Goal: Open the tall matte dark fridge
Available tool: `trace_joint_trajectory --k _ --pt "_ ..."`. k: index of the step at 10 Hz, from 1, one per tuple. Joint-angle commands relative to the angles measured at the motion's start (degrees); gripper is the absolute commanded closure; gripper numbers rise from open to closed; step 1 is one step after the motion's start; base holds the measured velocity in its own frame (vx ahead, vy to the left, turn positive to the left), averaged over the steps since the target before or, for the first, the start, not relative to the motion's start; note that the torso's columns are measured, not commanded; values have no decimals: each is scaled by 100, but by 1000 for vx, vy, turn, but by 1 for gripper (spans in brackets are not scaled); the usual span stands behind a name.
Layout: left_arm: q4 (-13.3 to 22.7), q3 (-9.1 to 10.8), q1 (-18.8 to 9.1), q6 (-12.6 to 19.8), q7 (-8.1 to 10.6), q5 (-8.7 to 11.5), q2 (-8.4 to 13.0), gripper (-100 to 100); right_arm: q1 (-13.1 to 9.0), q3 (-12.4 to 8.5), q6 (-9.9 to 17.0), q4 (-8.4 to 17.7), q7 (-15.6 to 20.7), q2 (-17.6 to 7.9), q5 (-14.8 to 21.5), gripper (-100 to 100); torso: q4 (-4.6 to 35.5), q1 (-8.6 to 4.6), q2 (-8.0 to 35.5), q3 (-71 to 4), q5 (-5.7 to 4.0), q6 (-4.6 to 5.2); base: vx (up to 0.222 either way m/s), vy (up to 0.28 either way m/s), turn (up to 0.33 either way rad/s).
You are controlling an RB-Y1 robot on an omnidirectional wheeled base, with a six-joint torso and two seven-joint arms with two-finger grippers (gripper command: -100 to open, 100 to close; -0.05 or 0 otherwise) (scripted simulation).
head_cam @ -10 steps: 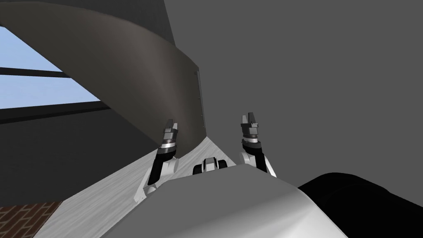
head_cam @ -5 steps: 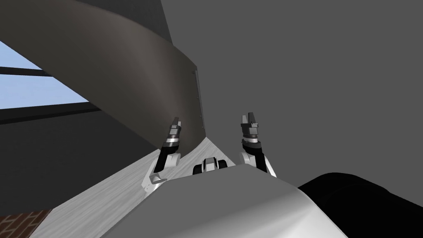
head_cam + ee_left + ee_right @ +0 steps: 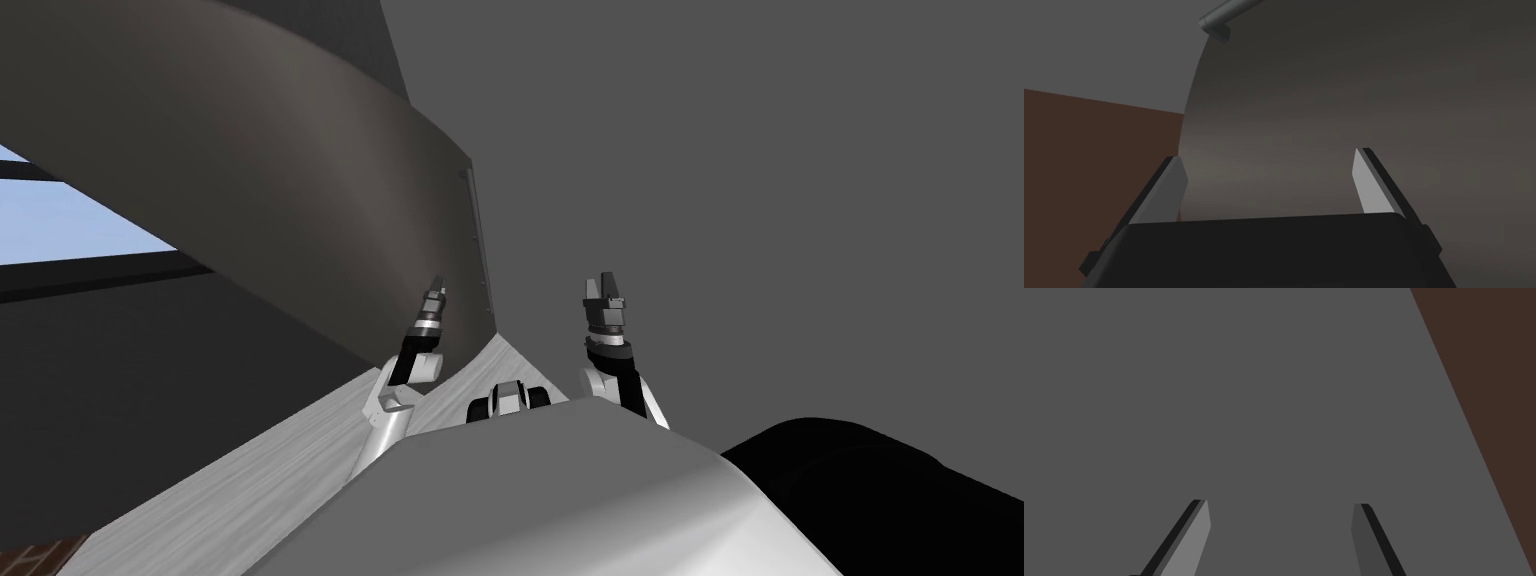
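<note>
Plain grey wall (image 3: 750, 180) ahead and to the right: flat, no texture. Fridge (image 3: 280, 170) ahead-left: tall, matte, dark grey-brown, smooth face. Pale floor (image 3: 230, 480) below, fine wood grain. Slim round grey handle (image 3: 1224, 13) runs along the fridge's edge nearest the wall. Left gripper (image 3: 434, 296) close to the fridge face, near the handle's lower end, thin blades spread wide, nothing between them. Right gripper (image 3: 604, 284) raised on the wall side, blades wide too, empty.

My left gripper (image 3: 1268, 156), fingers spread, faces the dark fridge door (image 3: 1349, 100); a grey handle end (image 3: 1216, 22) sits at the door's edge.
</note>
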Motion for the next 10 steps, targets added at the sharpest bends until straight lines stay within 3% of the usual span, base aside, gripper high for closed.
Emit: trace_joint_trajectory --k 1,3,6,10 --pt "213 -23 -320 243 -65 -30 1 -100 0 0 0 0 0 0 0 0 -1 -1 -3 -2 0 0 30 -4 -26" --pt "536 -36 -698 604 -141 -63 20 -100 0 0 0 0 0 0 0 0 -1 2 -2 -1 1 0 38 -3 -52" --pt "706 -42 -1058 790 -179 -79 32 -100 0 0 0 0 0 0 0 0 -1 0 -1 -1 0 0 27 -5 -23" --pt "1256 -62 -1788 1360 -294 -129 82 -100 0 0 0 0 0 0 0 0 -2 3 -4 -3 1 -2 35 -7 -41"
